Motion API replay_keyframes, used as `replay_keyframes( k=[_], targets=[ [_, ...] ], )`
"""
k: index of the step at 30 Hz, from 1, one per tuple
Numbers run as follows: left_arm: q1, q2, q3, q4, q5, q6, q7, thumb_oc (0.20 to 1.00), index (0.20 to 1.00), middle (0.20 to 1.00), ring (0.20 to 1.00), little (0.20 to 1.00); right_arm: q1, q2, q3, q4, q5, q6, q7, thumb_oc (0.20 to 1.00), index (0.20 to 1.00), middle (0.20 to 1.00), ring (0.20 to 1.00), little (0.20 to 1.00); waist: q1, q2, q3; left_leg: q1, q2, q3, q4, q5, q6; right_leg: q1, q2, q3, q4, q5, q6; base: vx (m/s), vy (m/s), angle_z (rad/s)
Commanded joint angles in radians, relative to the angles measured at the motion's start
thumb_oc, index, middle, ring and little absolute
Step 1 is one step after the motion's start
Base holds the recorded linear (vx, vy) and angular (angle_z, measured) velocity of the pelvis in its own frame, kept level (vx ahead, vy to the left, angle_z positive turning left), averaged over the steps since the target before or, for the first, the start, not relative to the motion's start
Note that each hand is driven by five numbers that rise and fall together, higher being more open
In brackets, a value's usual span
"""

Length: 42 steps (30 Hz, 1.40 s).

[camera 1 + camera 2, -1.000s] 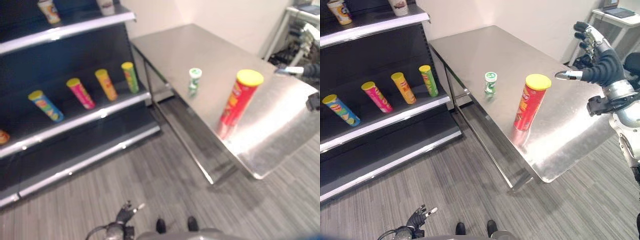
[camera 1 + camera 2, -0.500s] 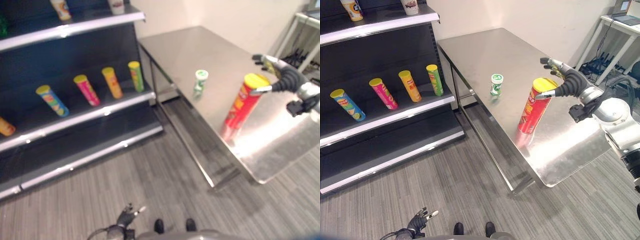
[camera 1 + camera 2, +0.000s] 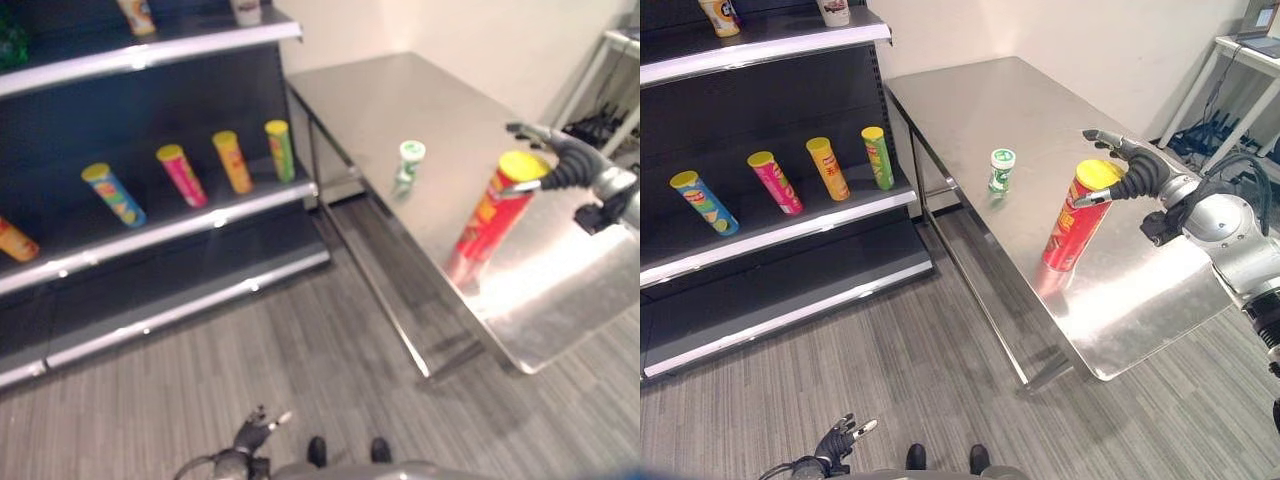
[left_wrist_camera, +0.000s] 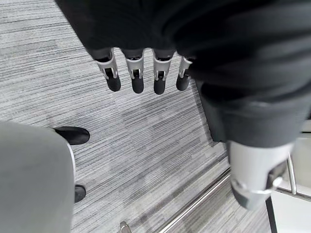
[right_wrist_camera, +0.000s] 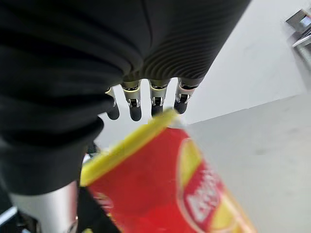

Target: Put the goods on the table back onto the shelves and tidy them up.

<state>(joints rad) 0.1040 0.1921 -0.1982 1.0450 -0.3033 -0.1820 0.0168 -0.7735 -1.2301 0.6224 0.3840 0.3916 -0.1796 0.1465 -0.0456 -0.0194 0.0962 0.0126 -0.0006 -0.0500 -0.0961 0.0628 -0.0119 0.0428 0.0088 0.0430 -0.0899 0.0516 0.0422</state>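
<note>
Two goods stand on the steel table (image 3: 970,110), beside the dark shelving unit (image 3: 780,250): a red crisp tube (image 3: 1074,217) with yellow lid, and a small green-lidded jar (image 3: 1000,171). Right hand (image 3: 1137,172) brackets the tube's top, fingers extended, nothing gripped; it should close lower on the body, squarely. Left hand (image 4: 146,73) hangs relaxed and empty above the floor.

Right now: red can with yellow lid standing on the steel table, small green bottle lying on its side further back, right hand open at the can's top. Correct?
One error: the small green bottle stands upright, it does not lie on its side; the right eye view shows it. The rest holds: the red can with the yellow lid stands on the steel table, and the right hand is open at its top.
</note>
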Motion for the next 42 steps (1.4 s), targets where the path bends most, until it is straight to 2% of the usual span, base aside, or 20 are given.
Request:
replay_keyframes(
  k=[1, 7, 14, 16, 17, 26, 30, 33, 34, 36, 39, 42],
  targets=[
    [-0.057, 0.044, -0.037, 0.058, -0.016, -0.041, 0.003, 1.0, 1.0, 1.0, 1.0, 1.0, -0.127, 0.027, 0.042, 0.063, -0.004, 0.0, -0.008, 1.0, 1.0, 1.0, 1.0, 1.0, 0.033, -0.074, -0.027, 0.029, 0.028, 0.036, 0.009, -0.078, -0.08, 0.04, -0.096, -0.037, 0.003, -0.068, 0.113, 0.0, 0.0, 0.0],
    [-0.056, 0.044, -0.037, 0.065, -0.019, -0.039, 0.001, 1.0, 1.0, 1.0, 1.0, 1.0, -0.134, 0.037, 0.067, 0.082, 0.007, 0.015, 0.01, 1.0, 1.0, 1.0, 1.0, 1.0, 0.033, -0.077, -0.026, 0.028, 0.026, 0.034, 0.009, -0.079, -0.081, 0.042, -0.097, -0.04, 0.003, -0.067, 0.112, 0.0, 0.0, 0.0],
    [-0.056, 0.044, -0.042, 0.064, -0.029, -0.038, -0.004, 1.0, 1.0, 1.0, 1.0, 1.0, -0.14, 0.09, 0.091, 0.142, 0.04, 0.043, 0.04, 1.0, 1.0, 1.0, 1.0, 1.0, 0.041, -0.08, -0.025, 0.028, 0.028, 0.037, 0.009, -0.079, -0.08, 0.04, -0.096, -0.042, 0.003, -0.068, 0.111, 0.0, 0.0, 0.0],
    [-0.057, 0.043, -0.044, 0.065, -0.03, -0.038, -0.004, 1.0, 1.0, 1.0, 1.0, 1.0, -0.145, 0.098, 0.097, 0.15, 0.04, 0.045, 0.037, 0.391, 0.391, 0.391, 0.391, 0.391, 0.041, -0.081, -0.025, 0.028, 0.028, 0.037, 0.009, -0.079, -0.08, 0.04, -0.096, -0.042, 0.003, -0.068, 0.111, 0.0, 0.0, 0.0],
    [-0.059, 0.043, -0.044, 0.066, -0.031, -0.038, -0.003, 1.0, 1.0, 1.0, 1.0, 1.0, -0.149, 0.105, 0.1, 0.158, 0.036, 0.048, 0.036, 0.2, 0.2, 0.2, 0.2, 0.2, 0.041, -0.081, -0.024, 0.028, 0.028, 0.038, 0.009, -0.079, -0.08, 0.04, -0.096, -0.043, 0.003, -0.068, 0.111, 0.0, 0.0, 0.0],
    [-0.064, 0.043, -0.031, 0.076, -0.03, -0.036, 0.003, 1.0, 1.0, 1.0, 1.0, 1.0, -0.146, 0.083, 0.095, 0.125, 0.009, 0.044, 0.025, 0.2, 0.2, 0.2, 0.2, 0.2, 0.032, -0.08, -0.024, 0.032, 0.03, 0.039, 0.009, -0.081, -0.083, 0.043, -0.095, -0.044, 0.003, -0.068, 0.109, 0.0, 0.0, 0.0],
    [-0.066, 0.042, -0.017, 0.063, -0.03, -0.038, 0.015, 1.0, 1.0, 1.0, 1.0, 1.0, -0.077, 0.048, -0.016, 0.032, 0.036, 0.002, -0.027, 0.2, 0.2, 0.2, 0.2, 0.2, 0.028, -0.076, -0.021, 0.037, 0.032, 0.038, 0.009, -0.081, -0.085, 0.049, -0.095, -0.05, 0.003, -0.07, 0.109, -0.01, -0.03, 0.01],
    [-0.058, 0.04, -0.004, 0.033, -0.023, -0.045, 0.019, 1.0, 1.0, 1.0, 1.0, 1.0, 0.043, 0.022, -0.195, -0.134, 0.05, -0.062, -0.075, 0.2, 0.2, 0.2, 0.2, 0.2, 0.031, -0.069, -0.022, 0.04, 0.034, 0.028, 0.009, -0.081, -0.088, 0.056, -0.095, -0.06, 0.003, -0.077, 0.108, -0.01, -0.074, 0.1],
    [-0.057, 0.038, 0.009, 0.023, -0.018, -0.048, 0.023, 1.0, 1.0, 1.0, 1.0, 1.0, 0.091, 0.018, -0.301, -0.257, 0.027, -0.109, -0.104, 0.2, 0.2, 0.2, 0.2, 0.2, 0.035, -0.061, -0.024, 0.041, 0.035, 0.016, 0.009, -0.079, -0.091, 0.062, -0.092, -0.07, 0.004, -0.085, 0.105, 0.01, -0.12, 0.22],
    [-0.052, 0.038, 0.012, 0.002, -0.016, -0.049, 0.021, 1.0, 1.0, 1.0, 1.0, 1.0, 0.137, 0.028, -0.399, -0.351, 0.009, -0.143, -0.127, 0.2, 0.2, 0.2, 0.2, 0.2, 0.048, -0.057, -0.027, 0.042, 0.037, -0.002, 0.009, -0.075, -0.094, 0.071, -0.089, -0.089, 0.006, -0.095, 0.1, 0.0, -0.121, 0.22],
    [-0.051, 0.04, 0.014, -0.021, -0.008, -0.049, 0.02, 1.0, 1.0, 1.0, 1.0, 1.0, 0.149, 0.033, -0.451, -0.47, -0.056, -0.164, -0.151, 0.2, 0.2, 0.2, 0.2, 0.2, 0.064, -0.053, -0.029, 0.036, 0.041, -0.031, 0.009, -0.064, -0.102, 0.084, -0.083, -0.115, 0.006, -0.107, 0.091, -0.02, -0.12, 0.31],
    [-0.041, 0.041, 0.011, -0.045, -0.011, -0.048, 0.017, 1.0, 1.0, 1.0, 1.0, 1.0, 0.113, 0.04, -0.432, -0.542, -0.104, -0.175, -0.157, 0.2, 0.2, 0.2, 0.2, 0.2, 0.082, -0.049, -0.024, 0.026, 0.045, -0.067, 0.009, -0.041, -0.115, 0.099, -0.072, -0.149, 0.004, -0.123, 0.08, -0.03, -0.118, 0.51]
  ],
)
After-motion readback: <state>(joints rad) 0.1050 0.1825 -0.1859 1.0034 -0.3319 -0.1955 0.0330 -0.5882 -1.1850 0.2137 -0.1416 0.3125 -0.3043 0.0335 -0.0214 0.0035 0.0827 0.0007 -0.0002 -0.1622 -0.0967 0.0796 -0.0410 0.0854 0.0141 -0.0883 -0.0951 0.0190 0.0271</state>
